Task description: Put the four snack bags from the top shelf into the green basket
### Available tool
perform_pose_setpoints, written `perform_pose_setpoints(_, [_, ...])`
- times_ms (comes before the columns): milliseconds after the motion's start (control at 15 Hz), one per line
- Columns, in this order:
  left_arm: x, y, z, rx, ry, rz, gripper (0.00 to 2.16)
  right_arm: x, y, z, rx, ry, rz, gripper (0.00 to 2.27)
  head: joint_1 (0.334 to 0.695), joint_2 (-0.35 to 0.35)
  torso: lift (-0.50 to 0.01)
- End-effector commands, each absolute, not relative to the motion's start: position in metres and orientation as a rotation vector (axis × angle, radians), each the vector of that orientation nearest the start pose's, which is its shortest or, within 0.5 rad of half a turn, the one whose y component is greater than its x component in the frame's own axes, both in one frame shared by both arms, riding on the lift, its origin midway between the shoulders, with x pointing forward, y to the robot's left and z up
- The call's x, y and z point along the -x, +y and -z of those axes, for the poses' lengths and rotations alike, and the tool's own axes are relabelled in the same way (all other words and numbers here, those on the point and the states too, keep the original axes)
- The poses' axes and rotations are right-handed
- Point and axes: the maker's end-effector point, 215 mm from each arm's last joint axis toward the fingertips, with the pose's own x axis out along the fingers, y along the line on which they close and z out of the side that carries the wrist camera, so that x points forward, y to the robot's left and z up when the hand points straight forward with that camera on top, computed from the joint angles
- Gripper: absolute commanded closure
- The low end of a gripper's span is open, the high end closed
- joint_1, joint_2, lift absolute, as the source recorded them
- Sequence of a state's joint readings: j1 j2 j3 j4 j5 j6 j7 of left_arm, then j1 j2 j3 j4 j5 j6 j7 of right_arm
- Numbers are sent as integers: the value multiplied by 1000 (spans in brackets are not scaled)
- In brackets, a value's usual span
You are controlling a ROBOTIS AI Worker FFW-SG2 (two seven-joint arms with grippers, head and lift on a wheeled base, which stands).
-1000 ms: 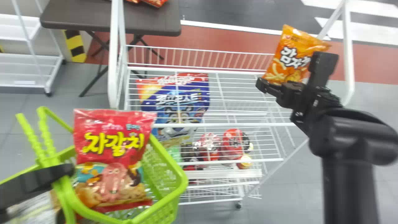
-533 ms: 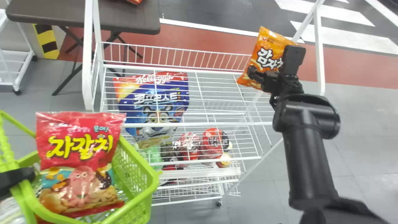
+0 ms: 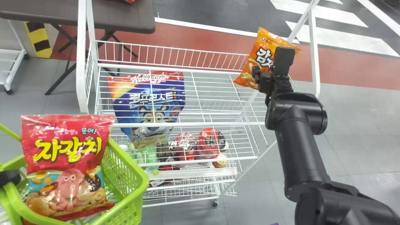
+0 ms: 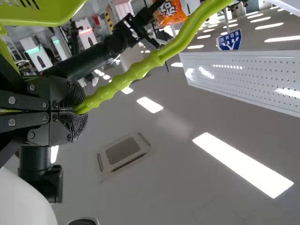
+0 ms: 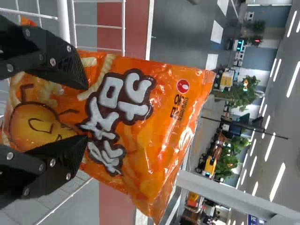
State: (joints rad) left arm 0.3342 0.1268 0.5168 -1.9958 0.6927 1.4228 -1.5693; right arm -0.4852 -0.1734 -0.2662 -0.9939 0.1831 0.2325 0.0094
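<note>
My right gripper (image 3: 269,67) is at the orange snack bag (image 3: 253,64), by the right end of the white rack. In the right wrist view, my right gripper (image 5: 87,112) has its fingers spread, with the orange bag (image 5: 145,122) behind and between them, its printed face toward the camera. At the lower left, the green basket (image 3: 126,184) holds a red snack bag (image 3: 67,143) standing up in it. My left gripper (image 3: 11,177) is at the basket's handle. In the left wrist view, my left gripper (image 4: 77,112) is shut on the green handle (image 4: 112,91).
The rack's white wires (image 3: 175,67) span the middle. Seen through them are a blue cereal bag (image 3: 150,106) and several small packages (image 3: 207,145) lower down. A white post (image 3: 314,53) rises behind the orange bag; a dark table (image 3: 125,18) stands at the back left.
The rack, basket and both bags have shifted left in the head view. Against the orange bag, my right gripper has moved inward over its front, and its fingers look nearer each other.
</note>
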Motion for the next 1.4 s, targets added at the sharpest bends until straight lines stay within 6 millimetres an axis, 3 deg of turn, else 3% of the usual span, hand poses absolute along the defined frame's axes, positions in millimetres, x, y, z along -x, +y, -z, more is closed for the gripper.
perform_pose_setpoints(0, [-270, 191, 272, 1299, 437, 1316, 2148, -676, -470, 382, 144, 313, 322, 2253, 695, -318, -3])
perform_pose_setpoints(200, [-270, 191, 272, 1297, 437, 1316, 2148, -666, -474, 378, 120, 300, 329, 2253, 695, -320, -3])
perform_pose_setpoints(333, [-271, 191, 272, 1295, 438, 1315, 2148, -651, -467, 368, 76, 286, 308, 2253, 695, -324, -3])
perform_pose_setpoints(533, [-272, 191, 273, 1295, 439, 1312, 2148, -620, -436, 339, -4, 274, 236, 2256, 695, -323, -3])
perform_pose_setpoints(733, [-276, 193, 272, 1292, 431, 1311, 2148, -575, -378, 311, -78, 296, 107, 2253, 695, -294, -3])
perform_pose_setpoints(933, [-278, 192, 269, 1281, 427, 1318, 2148, -522, -298, 305, -147, 401, -77, 2253, 695, -241, -3])
perform_pose_setpoints(1200, [-279, 191, 269, 1277, 428, 1322, 2148, -456, -205, 307, -227, 566, -330, 2256, 695, -124, -3])
perform_pose_setpoints(1333, [-278, 190, 268, 1271, 430, 1326, 2148, -433, -158, 293, -256, 591, -456, 2253, 695, -37, -3])
